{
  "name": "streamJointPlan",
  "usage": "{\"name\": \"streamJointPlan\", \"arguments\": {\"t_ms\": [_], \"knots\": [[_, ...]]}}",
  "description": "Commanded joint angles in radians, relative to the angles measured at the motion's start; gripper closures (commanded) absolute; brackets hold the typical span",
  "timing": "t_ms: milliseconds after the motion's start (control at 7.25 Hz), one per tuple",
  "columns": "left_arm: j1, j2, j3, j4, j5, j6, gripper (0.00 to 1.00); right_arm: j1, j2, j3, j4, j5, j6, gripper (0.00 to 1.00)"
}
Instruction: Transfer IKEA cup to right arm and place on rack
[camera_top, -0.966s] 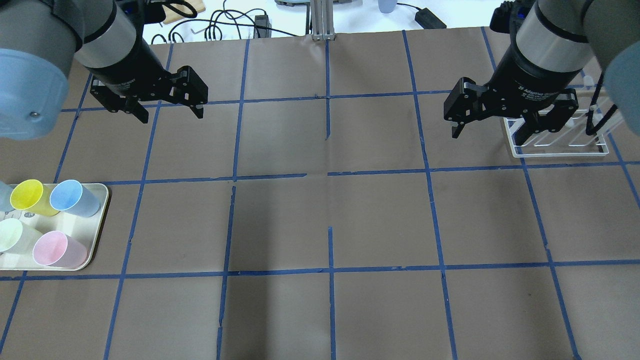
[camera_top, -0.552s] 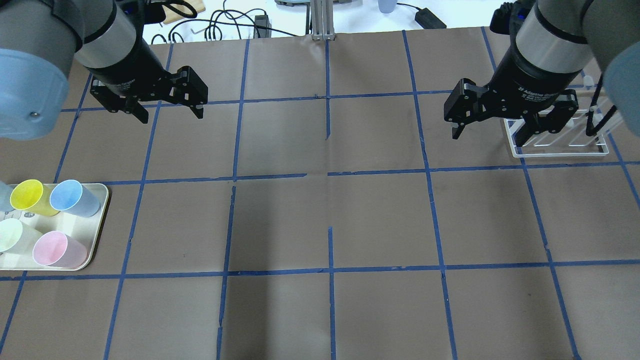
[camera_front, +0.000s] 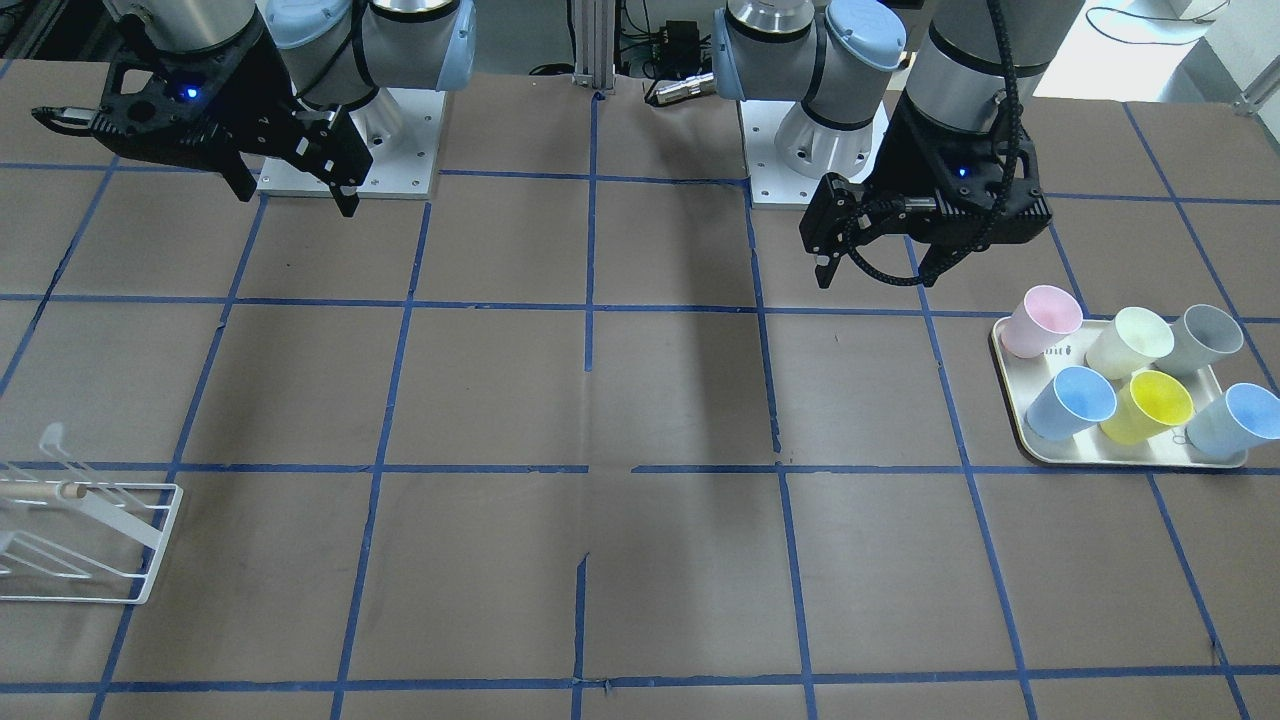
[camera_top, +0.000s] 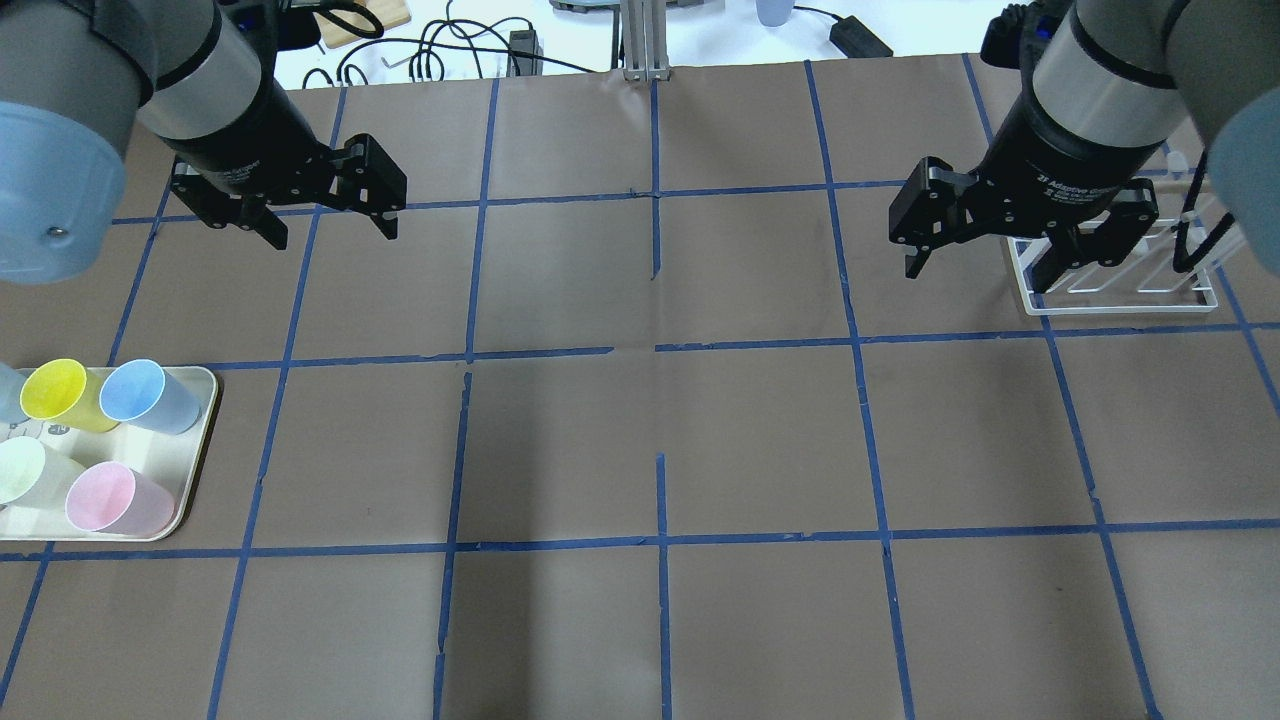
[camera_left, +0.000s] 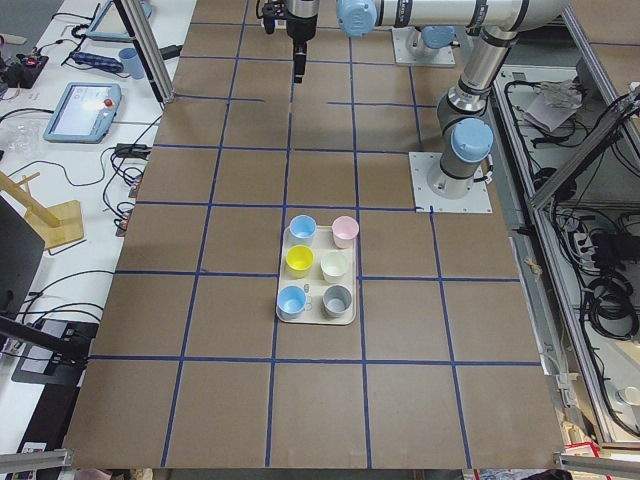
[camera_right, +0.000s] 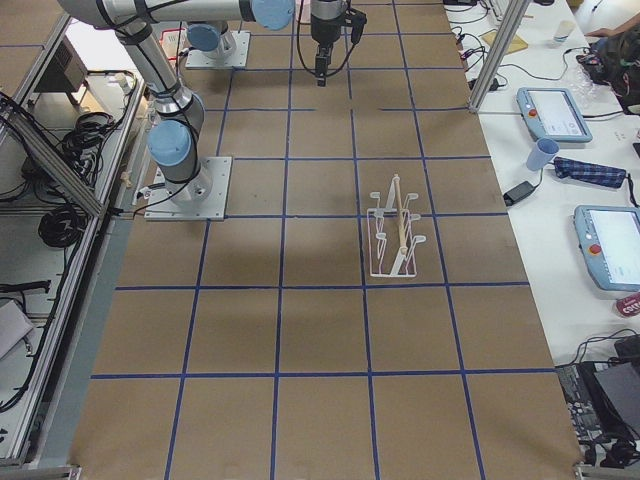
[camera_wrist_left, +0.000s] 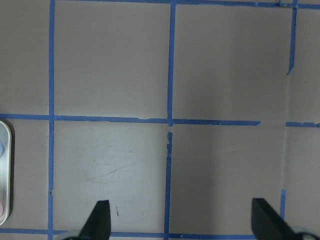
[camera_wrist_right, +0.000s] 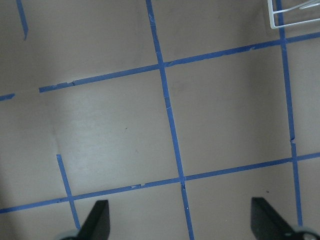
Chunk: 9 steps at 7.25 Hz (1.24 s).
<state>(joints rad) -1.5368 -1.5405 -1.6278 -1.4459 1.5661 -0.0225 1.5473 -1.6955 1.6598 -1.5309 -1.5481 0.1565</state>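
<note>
overhead from behind, front opposite, both table (camera_top: 760, 440) ends, wrist cameras close, looking down

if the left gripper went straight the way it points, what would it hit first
Likely the bare table: the left gripper points down, its wrist view shows only paper ahead, tray at the edge.

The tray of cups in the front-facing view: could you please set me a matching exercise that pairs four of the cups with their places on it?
Cups on the tray:
1. pink cup
2. IKEA cup
3. grey cup
4. yellow cup

Places:
A. robot-side row, middle
B. operators'-side row, middle
C. robot-side row, end nearest the rack
D. robot-side row, end farthest from the rack

Pairs: 1-C, 2-A, 3-D, 4-B.
</note>
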Motion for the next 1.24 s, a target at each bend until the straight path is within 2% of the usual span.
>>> {"name": "streamJointPlan", "arguments": {"t_ms": [0, 414, 690, 966, 1103], "knots": [[0.108, 0.014, -0.007, -0.024, 0.002, 0.068, 0.0, 0.001, -0.004, 0.003, -0.006, 0.006, 0.0, 0.0], [0.277, 0.019, -0.015, -0.03, 0.003, 0.376, 0.0, -0.001, -0.007, 0.005, 0.0, -0.009, -0.003, 0.0], [0.465, 0.005, -0.035, -0.062, -0.001, 0.557, 0.0, -0.003, -0.006, 0.006, 0.003, -0.029, -0.003, 0.0], [0.629, -0.032, -0.062, -0.021, -0.011, 0.816, 0.0, -0.001, -0.006, 0.006, 0.011, -0.029, -0.005, 0.0], [0.682, -0.067, -0.076, 0.051, -0.011, 0.963, 0.0, 0.001, -0.006, 0.006, 0.006, -0.015, -0.003, 0.0]]}}
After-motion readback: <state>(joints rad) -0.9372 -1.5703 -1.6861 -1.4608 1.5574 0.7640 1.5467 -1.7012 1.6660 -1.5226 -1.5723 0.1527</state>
